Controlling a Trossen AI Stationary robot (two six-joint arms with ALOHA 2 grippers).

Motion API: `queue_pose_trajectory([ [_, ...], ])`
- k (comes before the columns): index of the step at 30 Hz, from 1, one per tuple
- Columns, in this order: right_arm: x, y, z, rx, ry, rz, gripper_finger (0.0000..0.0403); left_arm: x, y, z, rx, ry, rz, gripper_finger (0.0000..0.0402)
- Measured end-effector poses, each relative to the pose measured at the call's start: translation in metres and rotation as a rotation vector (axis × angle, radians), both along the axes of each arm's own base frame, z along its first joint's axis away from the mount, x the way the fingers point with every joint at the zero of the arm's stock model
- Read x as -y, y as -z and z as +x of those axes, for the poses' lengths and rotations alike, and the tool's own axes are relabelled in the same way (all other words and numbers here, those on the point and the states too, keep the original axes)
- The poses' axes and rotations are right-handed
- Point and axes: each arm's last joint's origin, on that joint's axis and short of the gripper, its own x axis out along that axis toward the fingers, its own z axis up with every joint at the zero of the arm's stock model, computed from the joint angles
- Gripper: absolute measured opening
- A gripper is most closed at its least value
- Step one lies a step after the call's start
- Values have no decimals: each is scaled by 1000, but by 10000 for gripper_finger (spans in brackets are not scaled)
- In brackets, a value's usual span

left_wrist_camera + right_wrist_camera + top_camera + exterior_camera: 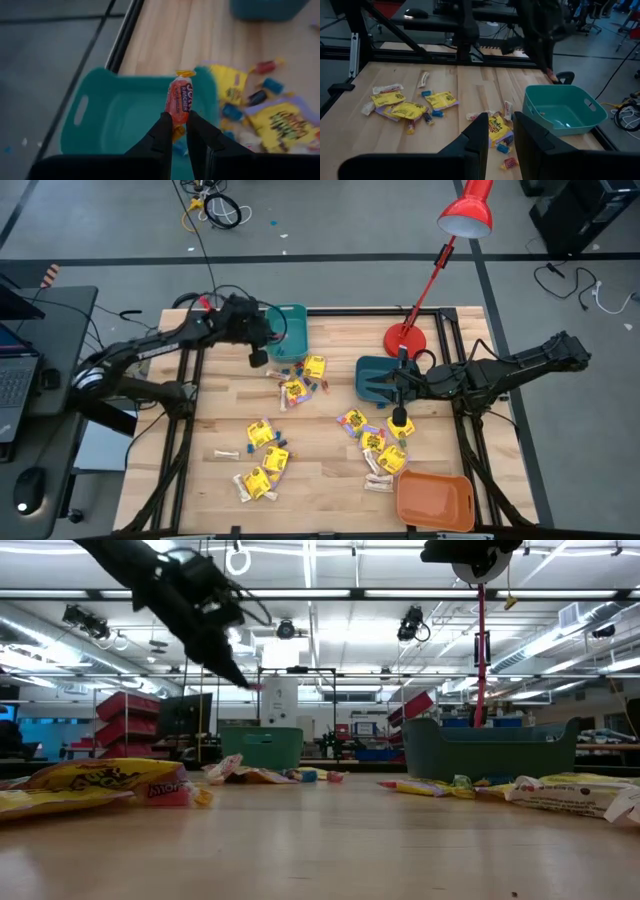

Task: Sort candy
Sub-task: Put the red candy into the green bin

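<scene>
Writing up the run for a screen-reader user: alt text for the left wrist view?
The left gripper pinches an orange-red wrapped candy above a teal bin at the table's edge. Yellow packets and small blue and red candies lie on the wooden table beside the bin.

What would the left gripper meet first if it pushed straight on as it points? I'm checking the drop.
Likely the inside of the teal bin: the left gripper, shut on an orange candy, points into it.

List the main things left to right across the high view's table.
left gripper shut on an orange candy → teal bin → candy pile → dark teal bin → right gripper → orange bin.
</scene>
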Motion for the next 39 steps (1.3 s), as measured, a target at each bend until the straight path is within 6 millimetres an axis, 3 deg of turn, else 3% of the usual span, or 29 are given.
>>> queue_pose_trajectory([
  [8,0,0,0,-1,0,-2,77,-38,38,-1,-60,-60,-125,44],
  [16,0,0,0,-3,-1,-3,77,-51,59,1,-100,-80,-177,44],
  [39,0,0,0,-4,0,-3,77,-52,61,1,-106,-88,-180,52],
])
